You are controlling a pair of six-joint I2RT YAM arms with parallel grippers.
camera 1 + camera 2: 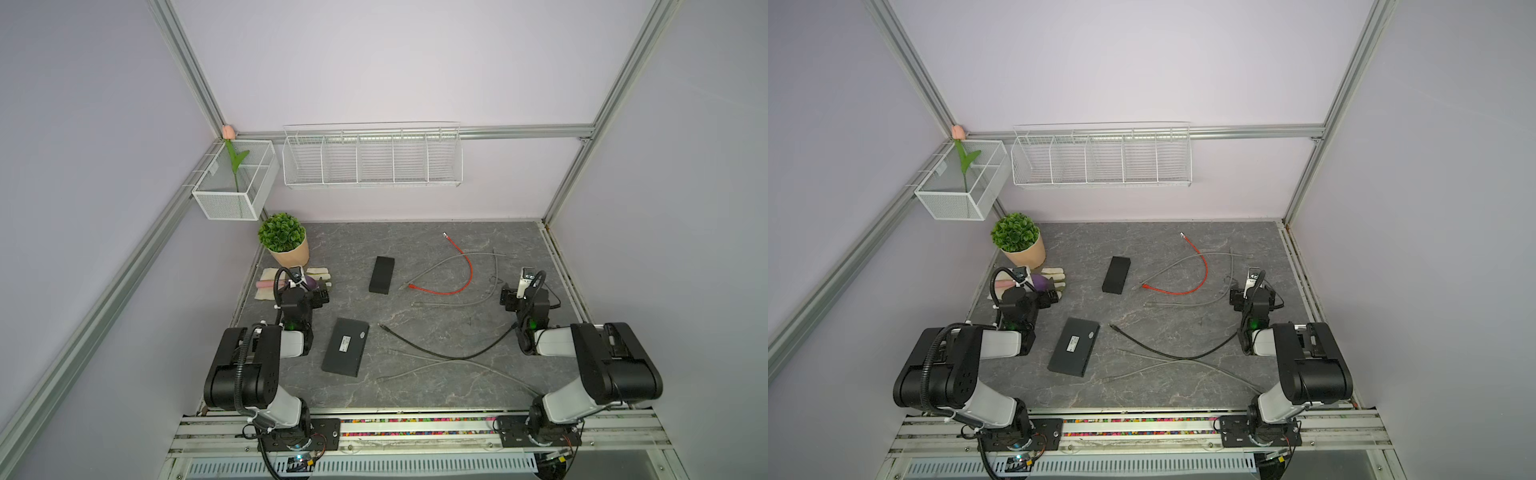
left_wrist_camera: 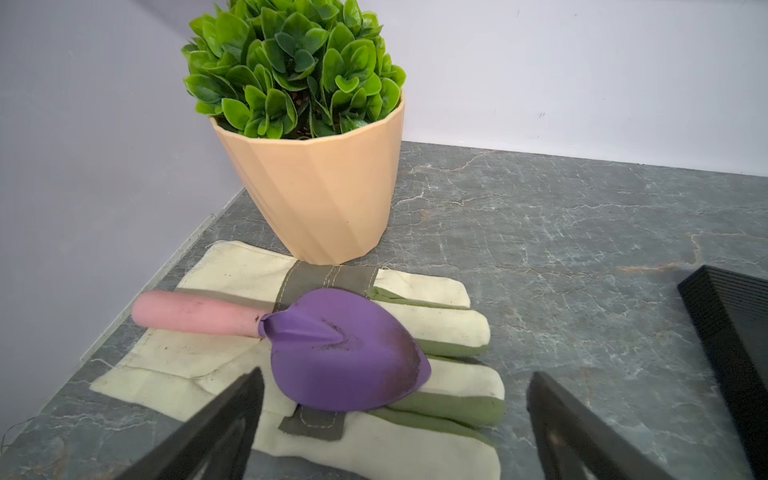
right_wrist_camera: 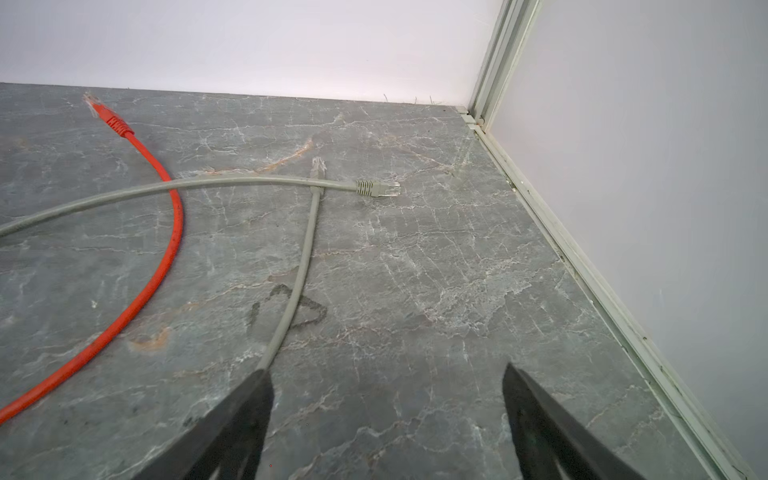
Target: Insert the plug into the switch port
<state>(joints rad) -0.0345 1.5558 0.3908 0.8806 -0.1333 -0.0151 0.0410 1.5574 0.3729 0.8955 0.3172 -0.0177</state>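
Both hands are spread apart and hold nothing. The left hand (image 2: 395, 386) hovers by a purple trowel (image 2: 345, 353) lying on a glove (image 2: 436, 324); the right hand (image 3: 386, 382) hovers over a grey cable (image 3: 299, 270). On the surface, the plug (image 1: 411, 286) of the red cable (image 1: 467, 266) lies just beside a small black box (image 1: 381, 275); the flat black switch (image 1: 345, 347) lies nearer the left arm (image 1: 249, 361).

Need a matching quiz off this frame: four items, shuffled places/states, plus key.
Column A
1. red cable
2. trowel
3. tulip
4. right gripper

Column B
a. stands in the mesh basket
b. open, holding nothing
c. lies on the glove
d. loose on the table, unplugged

Pairs: 1-d, 2-c, 3-a, 4-b
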